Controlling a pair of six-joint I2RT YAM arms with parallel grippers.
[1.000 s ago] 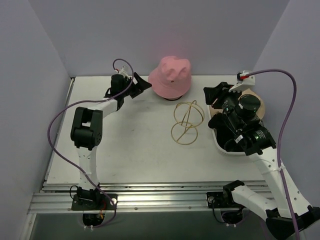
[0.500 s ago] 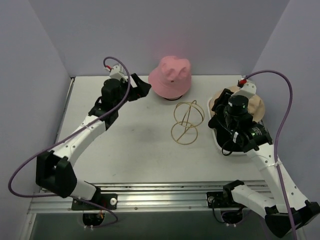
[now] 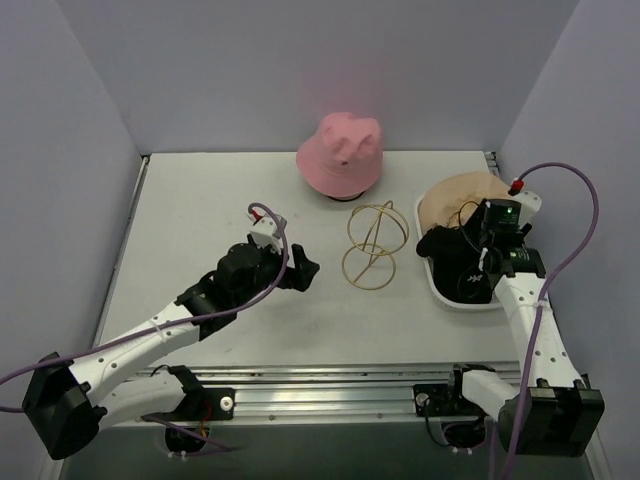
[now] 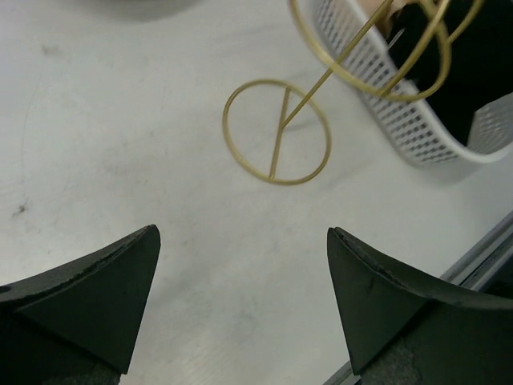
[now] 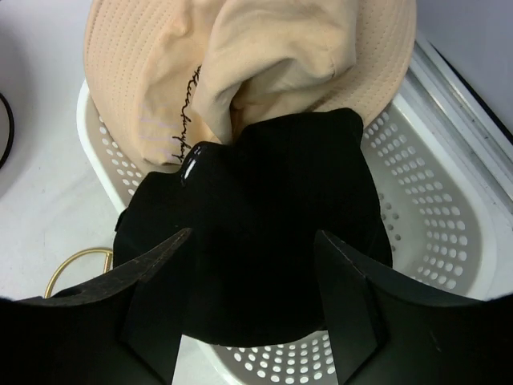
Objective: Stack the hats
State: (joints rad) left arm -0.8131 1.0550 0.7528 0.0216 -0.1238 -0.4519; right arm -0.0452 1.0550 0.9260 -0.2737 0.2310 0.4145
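Below the right gripper [image 5: 252,234], spread wide, a black fabric cap [image 5: 264,176] lies in a white perforated plastic tray [image 5: 433,233]; the left gripper [image 4: 240,231] gapes empty.

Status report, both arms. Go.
Left gripper open, empty, near gold wire frame. Right gripper open above black hat in white tray, tan hat beside it. Pink hat alone, far side.
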